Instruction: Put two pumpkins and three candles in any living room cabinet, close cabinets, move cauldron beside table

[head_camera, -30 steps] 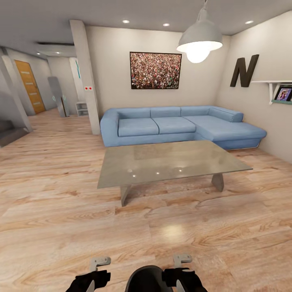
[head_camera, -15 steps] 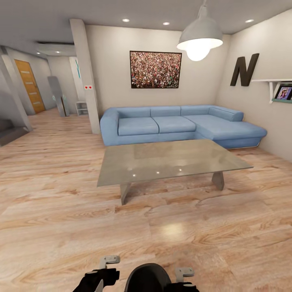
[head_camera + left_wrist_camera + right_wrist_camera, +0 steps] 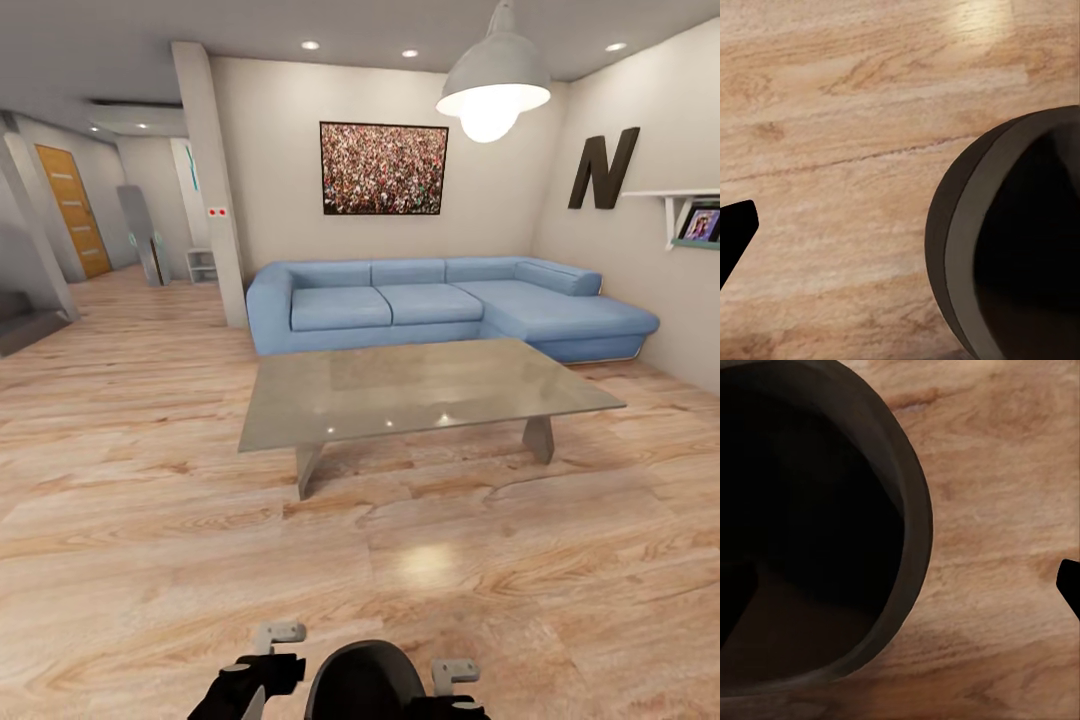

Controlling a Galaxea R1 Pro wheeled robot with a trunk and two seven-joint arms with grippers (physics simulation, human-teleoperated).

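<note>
Sitting low between the two arms is the cauldron [image 3: 365,680], a round dark pot with a smooth thick rim and a black hollow inside. The left pincer [image 3: 262,655] is just beside it on one side, and the right pincer [image 3: 452,682] is just beside it on the other side. Both have grey metal brackets and black bodies. Both pincers are open and not gripping the pot. In the left wrist view one black finger [image 3: 733,229] shows apart from the pot's curved wall. In the right wrist view the pot's rim [image 3: 911,532] curves close by.

Under it all is the floor [image 3: 150,520], shiny pale wood planks with grain. Well ahead of the pincers stands the desk [image 3: 420,395], a flat grey slab with a glossy top and slanted legs. Behind it is a soft blue sofa [image 3: 440,305].

Since a second ago the left pincer has moved in toward the pot and the right pincer has dropped lower. The room view shifted a little.
</note>
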